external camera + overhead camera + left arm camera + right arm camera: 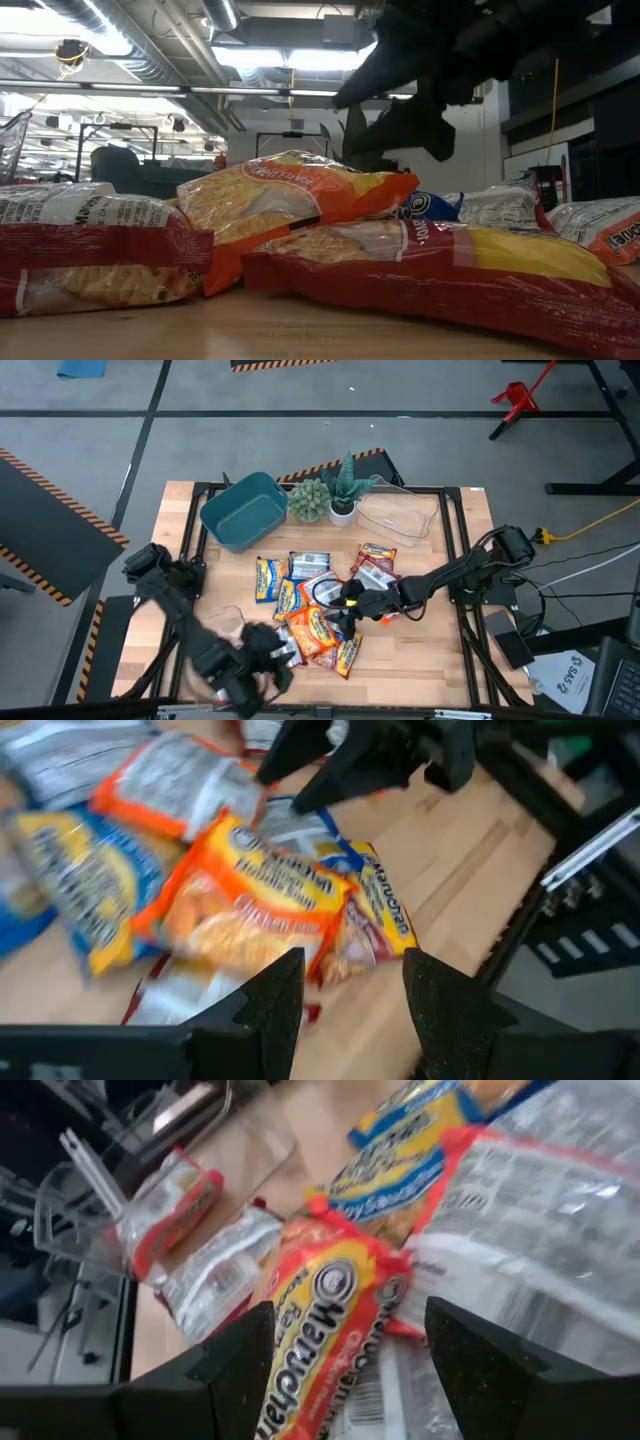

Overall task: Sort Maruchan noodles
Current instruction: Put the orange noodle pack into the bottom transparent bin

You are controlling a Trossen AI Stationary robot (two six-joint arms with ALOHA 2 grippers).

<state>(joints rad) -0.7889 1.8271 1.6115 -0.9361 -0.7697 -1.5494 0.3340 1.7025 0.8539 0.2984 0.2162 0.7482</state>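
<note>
Several Maruchan noodle packets (pixel 310 605), orange, red, blue-yellow and silvery-white, lie in a loose overlapping pile on the wooden table's middle. My right gripper (pixel 347 610) reaches in from the table's right and hovers open over the pile. In its wrist view (pixel 350 1370) an orange packet (pixel 320 1320) lies beneath the gap. In the low view it hangs (pixel 400 115) above an orange packet (pixel 290 195) that rests on a red one (pixel 440 265). My left gripper (pixel 272 662) is open at the pile's near left. Its wrist view (pixel 350 995) looks over an orange packet (pixel 250 905).
A teal bin (pixel 243 510) stands at the far left. Two small potted plants (pixel 325 498) stand beside it. A clear plastic tub (pixel 398 517) stands at the far right, with packets (pixel 376 560) lying just in front of it. Bare wood lies on the table's near right (pixel 420 650).
</note>
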